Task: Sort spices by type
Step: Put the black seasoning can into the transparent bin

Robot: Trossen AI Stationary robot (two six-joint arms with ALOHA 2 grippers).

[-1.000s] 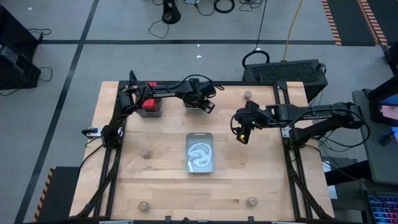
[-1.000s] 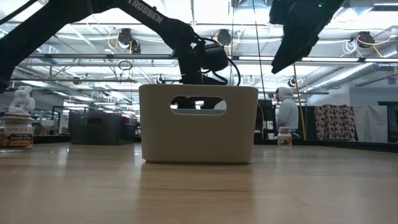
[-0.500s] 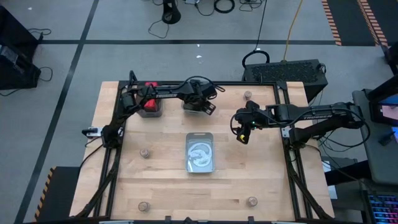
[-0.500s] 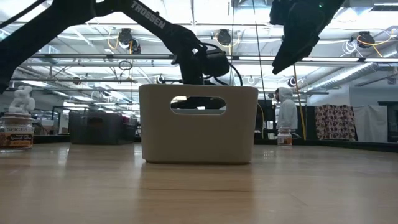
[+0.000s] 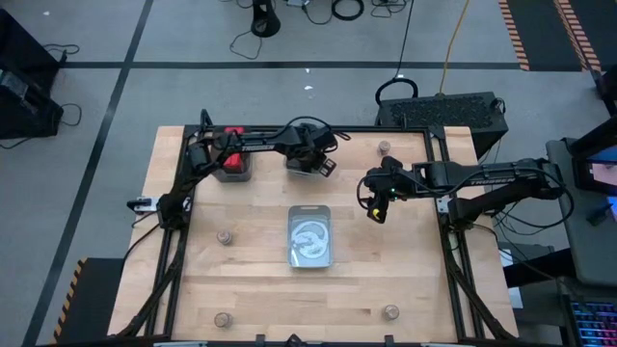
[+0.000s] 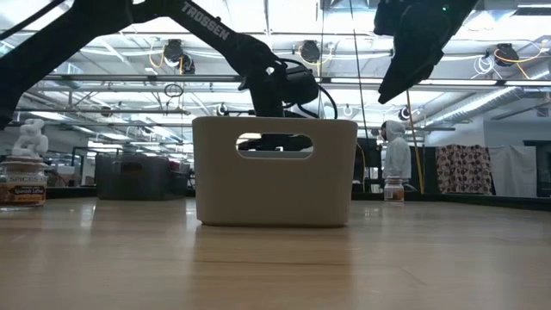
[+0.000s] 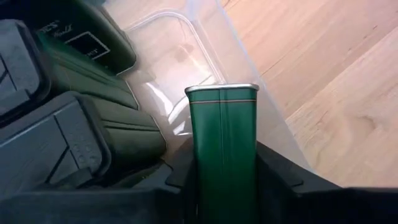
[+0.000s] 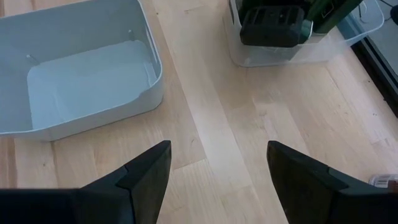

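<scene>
Spices first: where do they lie?
— A green spice tin [image 7: 222,146] stands upright between the fingers of the left end effector [image 5: 308,164], inside the clear bin [image 7: 205,37] at the far edge of the surface [image 5: 405,270]. Dark boxy tins [image 7: 93,124] lie packed just beside it. A red box [image 5: 231,166] sits near the far left corner, and round jars [image 5: 224,237] are scattered well apart toward the other edges.

What has just changed?
— The left fingers have drawn in and now appear clamped on the green tin. The arm itself has barely shifted over the bin.

Meaning?
— I judge a pick is beginning. The tin looks due to leave the bin, though where it goes I cannot say.

And the other arm?
— The right end effector [image 8: 219,149] hangs with fingers apart over mid-surface, unmoved, near the empty white tub [image 8: 149,87].
</scene>
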